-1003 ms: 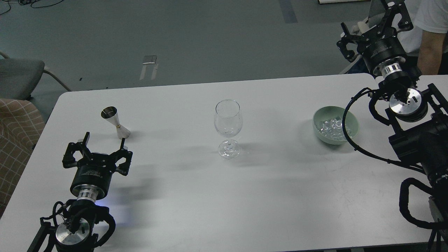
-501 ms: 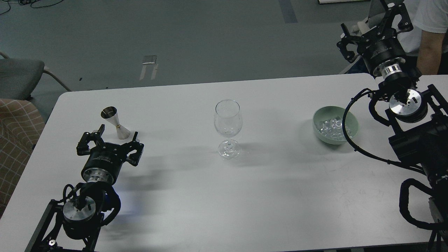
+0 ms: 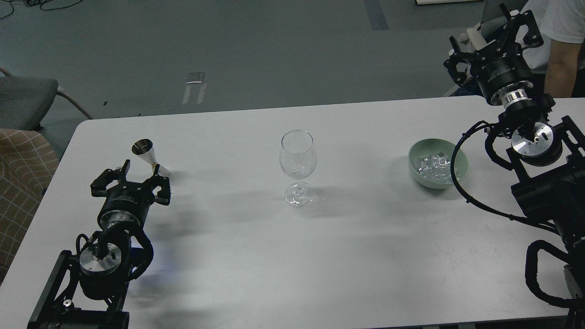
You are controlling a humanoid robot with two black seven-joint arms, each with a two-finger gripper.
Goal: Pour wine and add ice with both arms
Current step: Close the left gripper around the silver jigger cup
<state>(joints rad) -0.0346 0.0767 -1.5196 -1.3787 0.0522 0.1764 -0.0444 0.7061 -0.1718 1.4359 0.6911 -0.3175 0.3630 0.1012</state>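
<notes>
An empty clear wine glass [image 3: 298,167] stands upright in the middle of the white table [image 3: 274,256]. A small silver jigger [image 3: 148,156] stands at the left. My left gripper [image 3: 140,170] is open and empty, its fingers just in front of the jigger's base, not touching it as far as I can see. A pale green bowl [image 3: 461,165] at the right holds several clear ice cubes [image 3: 432,165]. My right gripper [image 3: 492,33] is open and empty, raised beyond the table's far right corner, well behind the bowl.
A person's bare arm [image 3: 560,59] in a white shirt is at the far right, close behind my right gripper. A grey chair [image 3: 25,98] and a checked cushion [image 3: 20,183] stand off the table's left side. My right arm's black cable [image 3: 457,164] loops beside the bowl.
My left gripper has moved forward towards the jigger, its fingers now at the jigger's base. My right gripper has shifted slightly right and down. Glass, bowl and jigger have not moved.
</notes>
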